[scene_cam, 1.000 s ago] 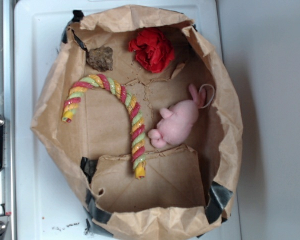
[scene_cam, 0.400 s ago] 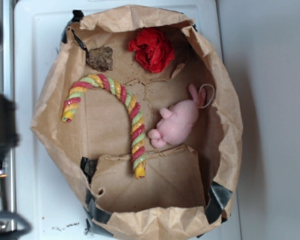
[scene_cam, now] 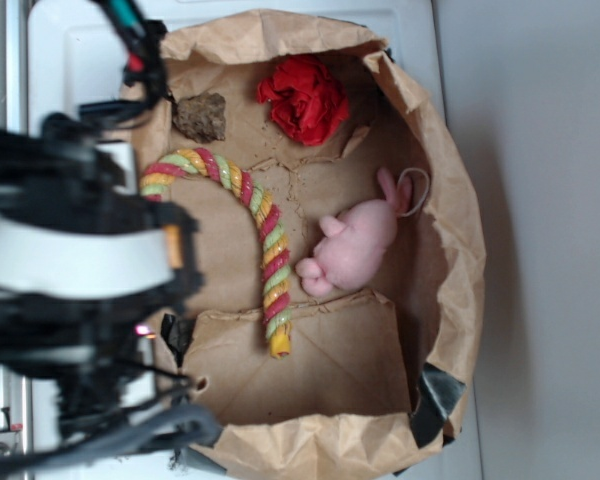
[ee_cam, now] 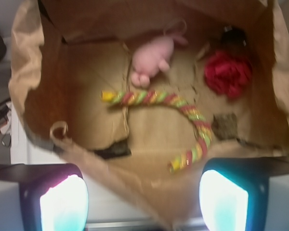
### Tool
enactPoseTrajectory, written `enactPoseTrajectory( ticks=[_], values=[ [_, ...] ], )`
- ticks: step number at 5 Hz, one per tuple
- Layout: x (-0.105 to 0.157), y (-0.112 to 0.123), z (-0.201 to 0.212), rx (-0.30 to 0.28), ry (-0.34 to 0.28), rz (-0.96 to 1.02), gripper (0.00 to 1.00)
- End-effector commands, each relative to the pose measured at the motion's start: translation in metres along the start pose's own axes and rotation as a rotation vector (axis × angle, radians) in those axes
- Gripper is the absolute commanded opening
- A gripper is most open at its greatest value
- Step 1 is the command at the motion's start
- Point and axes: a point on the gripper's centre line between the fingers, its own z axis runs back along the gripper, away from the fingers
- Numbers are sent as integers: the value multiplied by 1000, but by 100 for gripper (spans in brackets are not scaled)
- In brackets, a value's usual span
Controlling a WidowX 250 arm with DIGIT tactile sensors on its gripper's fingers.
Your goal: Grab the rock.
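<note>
Lying untouched in bag [scene_cam: 450, 230]: rock [scene_cam: 201, 116]

Rock [ee_cam: 225, 126] beside striped cane [ee_cam: 183, 108], red wad [ee_cam: 228, 73], pink bunny [ee_cam: 151, 57], fingers [ee_cam: 63, 202] apart

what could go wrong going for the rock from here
The rock lies close to the paper bag's wall, so the open claw may snag or crush the paper. The striped candy cane lies just beside the rock and could get bumped or pinched. The red wad lies farther off, less exposed.
</note>
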Motion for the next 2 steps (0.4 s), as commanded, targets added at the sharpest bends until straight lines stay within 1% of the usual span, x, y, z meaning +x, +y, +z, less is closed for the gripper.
enactPoseTrajectory(
  ticks=[1,2],
  values=[
    [25,22,-28,32,-25,72,100],
    [26,33,-40,42,-16,110,100]
  ],
)
